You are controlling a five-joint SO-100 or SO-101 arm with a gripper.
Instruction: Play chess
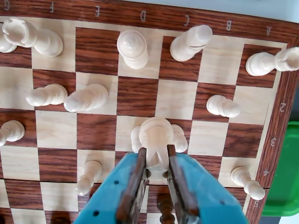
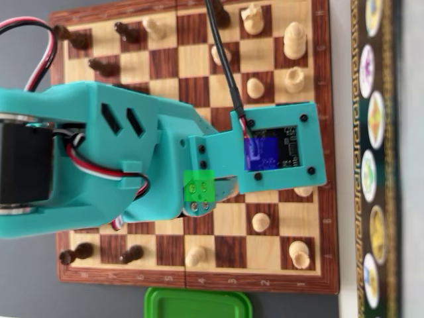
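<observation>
The teal arm (image 2: 99, 159) is reaching across from the left of the overhead view, its gripper (image 1: 157, 151) pointing downward with the jaws clamping a white piece.

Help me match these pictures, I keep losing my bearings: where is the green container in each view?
Wrist view: the green container is at the lower right edge, cut off, right of the gripper clamped on a white piece.
Overhead view: it sits at the bottom edge, near centre, just below the board.
Shared landmark: the board's numbered border runs beside it in both.
</observation>
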